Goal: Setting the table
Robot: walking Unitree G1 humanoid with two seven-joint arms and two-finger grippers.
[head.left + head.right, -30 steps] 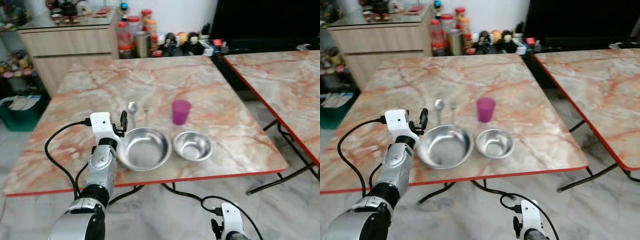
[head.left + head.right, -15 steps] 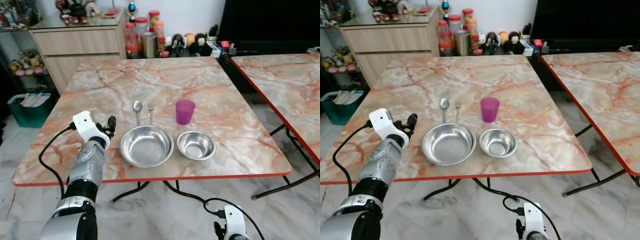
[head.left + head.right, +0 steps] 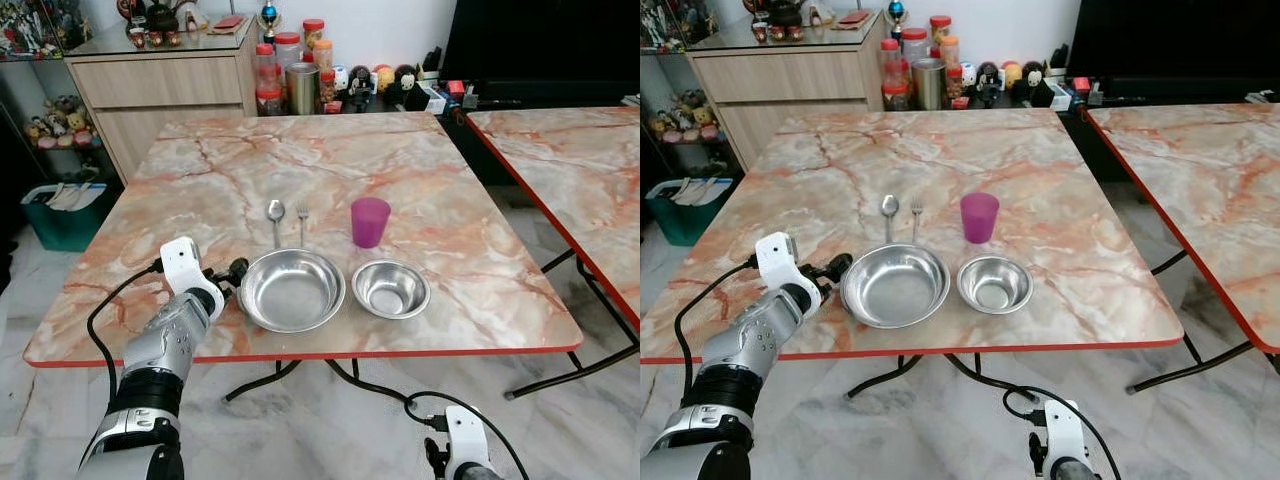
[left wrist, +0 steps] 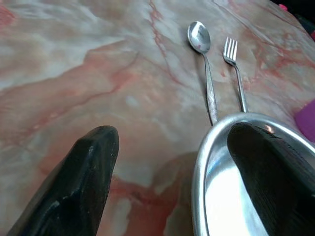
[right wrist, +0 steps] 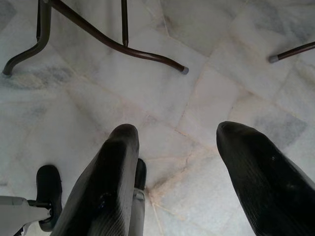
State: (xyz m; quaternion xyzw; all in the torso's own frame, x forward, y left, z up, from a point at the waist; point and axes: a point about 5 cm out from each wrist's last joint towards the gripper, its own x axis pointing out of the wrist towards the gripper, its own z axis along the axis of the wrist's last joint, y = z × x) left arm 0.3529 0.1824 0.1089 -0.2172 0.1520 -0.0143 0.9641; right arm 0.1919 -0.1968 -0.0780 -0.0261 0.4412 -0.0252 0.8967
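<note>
Change: left gripper is closing back in on the large bowl.
Grip: fingers are spreading apart, straddling its near rim, clamping nothing.
Right gripper: hanging idle, parted.

Place: a home dining area
Evidence: marble-patterned table, wooden sideboard with figurines, jars along the wall, tiled floor

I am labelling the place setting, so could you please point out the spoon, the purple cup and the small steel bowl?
spoon [image 3: 275, 211]: left eye view, on its bowl end.
purple cup [image 3: 369, 224]: left eye view, middle of its side wall.
small steel bowl [image 3: 391, 290]: left eye view, its inside bottom.
</note>
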